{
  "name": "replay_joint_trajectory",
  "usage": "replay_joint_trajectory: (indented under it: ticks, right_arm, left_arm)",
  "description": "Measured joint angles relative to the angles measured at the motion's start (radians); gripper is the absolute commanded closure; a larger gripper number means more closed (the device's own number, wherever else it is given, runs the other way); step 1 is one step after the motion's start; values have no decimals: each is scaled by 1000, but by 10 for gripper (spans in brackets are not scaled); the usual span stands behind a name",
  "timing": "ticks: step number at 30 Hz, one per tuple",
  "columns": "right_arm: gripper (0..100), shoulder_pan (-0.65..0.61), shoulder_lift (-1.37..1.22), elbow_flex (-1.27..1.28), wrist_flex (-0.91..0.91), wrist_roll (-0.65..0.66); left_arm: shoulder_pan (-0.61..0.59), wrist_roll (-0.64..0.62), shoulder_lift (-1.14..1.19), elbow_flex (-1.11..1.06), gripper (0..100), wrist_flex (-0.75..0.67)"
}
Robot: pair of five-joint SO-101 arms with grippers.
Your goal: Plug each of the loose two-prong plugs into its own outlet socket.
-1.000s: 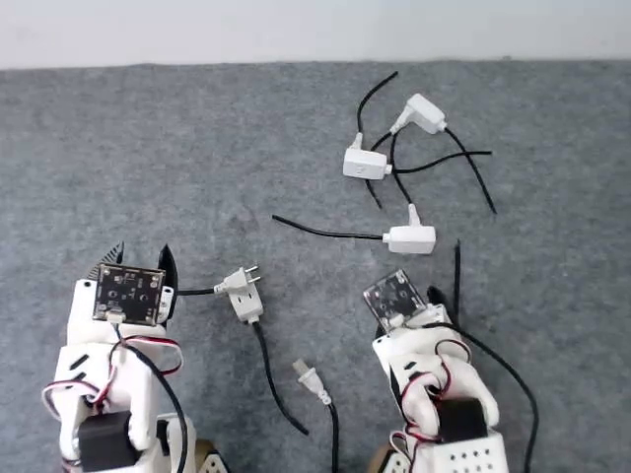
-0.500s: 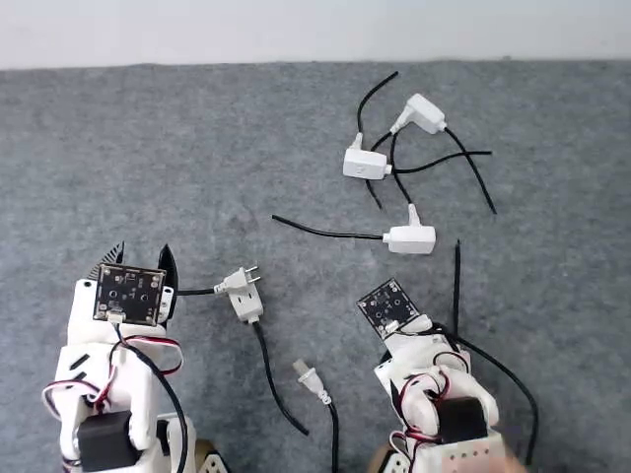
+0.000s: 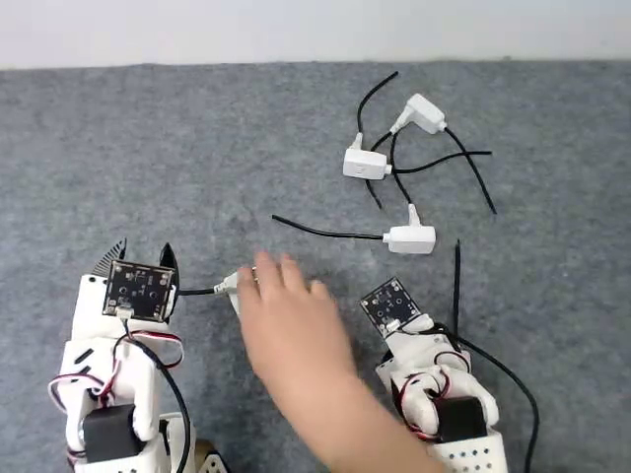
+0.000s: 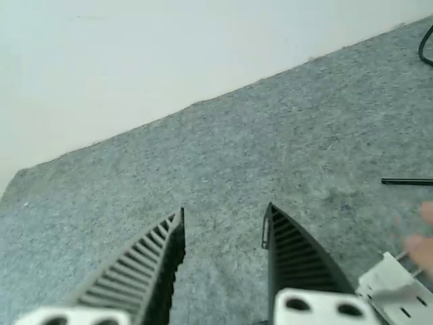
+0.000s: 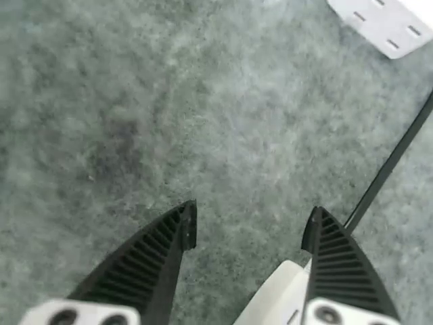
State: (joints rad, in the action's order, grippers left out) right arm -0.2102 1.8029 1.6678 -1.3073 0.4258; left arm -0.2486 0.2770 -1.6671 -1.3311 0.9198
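Grey carpet (image 3: 197, 148) now has a person's hand (image 3: 291, 330) reaching in, covering the plug (image 3: 229, 284) beside your left gripper (image 4: 224, 211), so wait. That gripper and the right gripper (image 5: 252, 207) both gape empty. The nearest socket (image 3: 410, 237) lies well apart, with a plug already in it.

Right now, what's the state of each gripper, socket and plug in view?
left gripper: open, empty
right gripper: open, empty
far socket: a plug plugged in
middle socket: a plug plugged in
near socket: a plug plugged in
two-prong plug: loose, partly covered by a person's hand
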Motion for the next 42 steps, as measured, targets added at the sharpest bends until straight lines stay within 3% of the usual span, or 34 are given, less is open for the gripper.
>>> replay_joint_trajectory:
  ticks: [22,26,37,42]
  right_arm:
    - [749,-12,20,0,0,0]
    - [749,-12,21,0,0,0]
    - [749,-12,21,0,0,0]
    - [749,-14,21,0,0,0]
  left_arm:
    - [-35,-17,12,5,815,-28]
    - [-35,-32,149,94,815,-28]
    - [-37,-34,829,345,815,-28]
    - [-37,-34,922,373,815,-28]
